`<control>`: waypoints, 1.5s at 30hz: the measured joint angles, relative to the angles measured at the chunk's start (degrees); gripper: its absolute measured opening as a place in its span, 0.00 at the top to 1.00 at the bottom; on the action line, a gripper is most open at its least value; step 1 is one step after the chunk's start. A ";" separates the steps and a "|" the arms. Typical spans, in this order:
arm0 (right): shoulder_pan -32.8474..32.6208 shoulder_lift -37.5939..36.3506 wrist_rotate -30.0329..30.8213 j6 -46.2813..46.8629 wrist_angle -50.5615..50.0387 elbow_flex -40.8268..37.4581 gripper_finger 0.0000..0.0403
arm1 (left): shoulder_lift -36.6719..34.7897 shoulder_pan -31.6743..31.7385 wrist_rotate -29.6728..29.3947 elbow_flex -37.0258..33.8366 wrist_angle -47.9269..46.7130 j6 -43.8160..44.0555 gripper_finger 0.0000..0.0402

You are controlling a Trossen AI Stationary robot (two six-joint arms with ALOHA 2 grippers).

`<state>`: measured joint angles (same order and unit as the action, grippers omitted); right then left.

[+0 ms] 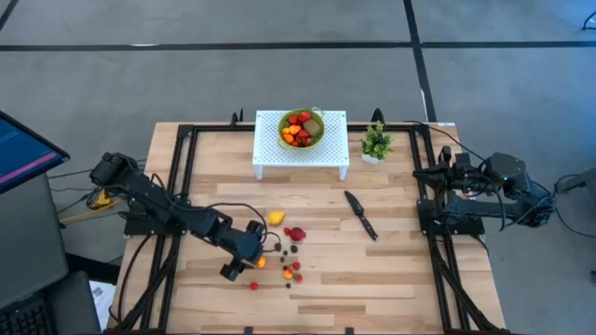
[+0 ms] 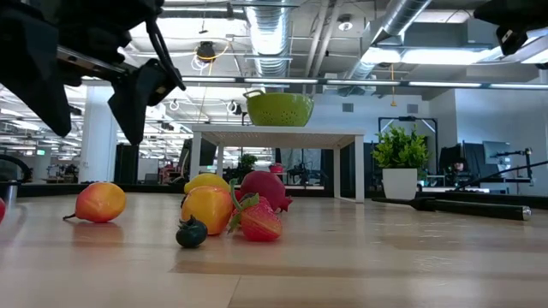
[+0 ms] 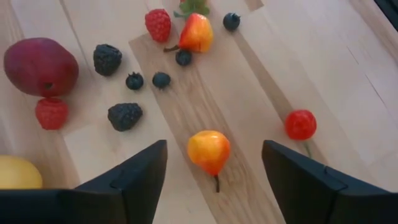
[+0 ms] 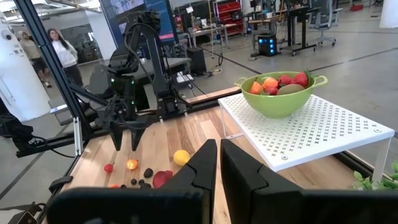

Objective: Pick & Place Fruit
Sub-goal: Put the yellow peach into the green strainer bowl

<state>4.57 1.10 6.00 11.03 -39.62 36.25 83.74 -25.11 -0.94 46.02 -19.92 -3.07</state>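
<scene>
Jaws of L gripper [image 3: 211, 180] apart, hovering over scattered fruit on table [image 1: 391, 270], near front-left. R gripper [image 4: 217, 168] jaws together, parked at R edge, well apart from work. Green bowl [image 1: 302, 127] on white stand [image 1: 270, 158] already holds some fruit. Orange-yellow fruit [image 3: 209, 151] centred betw L fingers [image 3: 134, 177], just ahead, stem pointing back toward wrist. L arm far nearer. Probably next pick.

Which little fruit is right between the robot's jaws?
The orange-and-yellow fruit with the short stem lies on the wood between the left gripper's open jaws, untouched. The small round red fruit sits just outside them; the berries lie farther off.
</scene>
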 joint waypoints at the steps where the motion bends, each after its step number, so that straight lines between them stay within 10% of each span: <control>1: 0.00 0.00 0.00 0.01 0.00 0.00 0.96 | 0.00 0.01 -0.01 0.00 0.09 -0.01 0.35; 45: 0.00 0.02 0.00 0.00 0.00 0.00 0.96 | 9.94 4.14 8.26 -9.92 21.94 0.12 0.50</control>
<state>4.58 1.13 6.00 11.03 -39.62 36.25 93.69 -20.97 7.32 36.10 2.02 -2.95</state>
